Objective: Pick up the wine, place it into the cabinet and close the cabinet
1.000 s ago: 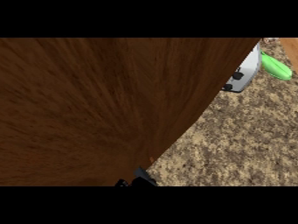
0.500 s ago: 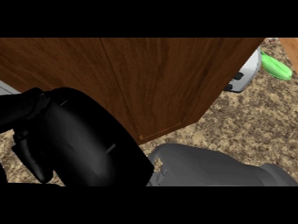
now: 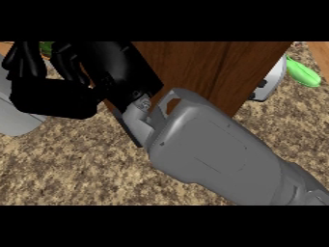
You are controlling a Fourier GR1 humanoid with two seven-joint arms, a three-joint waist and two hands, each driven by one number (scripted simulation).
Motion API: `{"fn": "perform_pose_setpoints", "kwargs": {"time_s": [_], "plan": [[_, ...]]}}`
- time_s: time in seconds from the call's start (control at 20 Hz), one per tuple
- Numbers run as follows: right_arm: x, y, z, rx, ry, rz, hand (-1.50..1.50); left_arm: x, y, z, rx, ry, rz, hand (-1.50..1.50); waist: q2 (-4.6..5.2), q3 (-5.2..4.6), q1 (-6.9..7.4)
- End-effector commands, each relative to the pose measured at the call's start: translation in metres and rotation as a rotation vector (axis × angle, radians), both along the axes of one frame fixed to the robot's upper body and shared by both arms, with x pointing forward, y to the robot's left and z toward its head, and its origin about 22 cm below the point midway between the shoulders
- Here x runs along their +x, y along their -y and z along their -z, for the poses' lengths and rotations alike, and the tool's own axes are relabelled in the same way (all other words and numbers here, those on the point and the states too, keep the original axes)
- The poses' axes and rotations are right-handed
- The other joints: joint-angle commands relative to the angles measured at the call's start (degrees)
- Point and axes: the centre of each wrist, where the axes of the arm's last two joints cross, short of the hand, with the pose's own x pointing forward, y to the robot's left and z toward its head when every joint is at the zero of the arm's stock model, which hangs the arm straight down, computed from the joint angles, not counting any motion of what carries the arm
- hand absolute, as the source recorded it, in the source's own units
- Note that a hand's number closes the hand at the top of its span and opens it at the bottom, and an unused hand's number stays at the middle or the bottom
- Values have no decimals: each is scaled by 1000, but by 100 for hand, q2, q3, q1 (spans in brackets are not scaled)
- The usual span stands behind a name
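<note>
The right robot hand has swung up across the brown cabinet door, which a second ago filled much of the view. It now sits at the door's left edge, suggesting the closing push is under way. The hand is open. The wine is not visible. Right of the door, a green object and a white one lie on the speckled tabletop. The grey forearm blocks the view below the door.
</note>
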Motion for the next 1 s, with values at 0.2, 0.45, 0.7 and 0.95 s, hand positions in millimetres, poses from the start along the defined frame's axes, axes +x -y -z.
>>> {"fn": "perform_pose_setpoints", "kwargs": {"time_s": [0.2, 0.45, 0.7, 0.95], "plan": [[55, 29, 23, -22, -23, 47, 150, 11, -1, -4, 32, -5, -17, -150, 24, 2, -71], [76, 33, 24, -10, -8, 76, 150, 8, 3, 1, 4, -6, 6, -150, 40, -2, -23], [97, 62, 25, -87, 40, 145, 150, 10, 3, -12, 2, 11, 10, -150, 75, -4, 15], [96, 54, 36, -105, 40, 152, 150, 13, 9, -21, 16, 3, 31, -150, 63, 1, -1]]}}
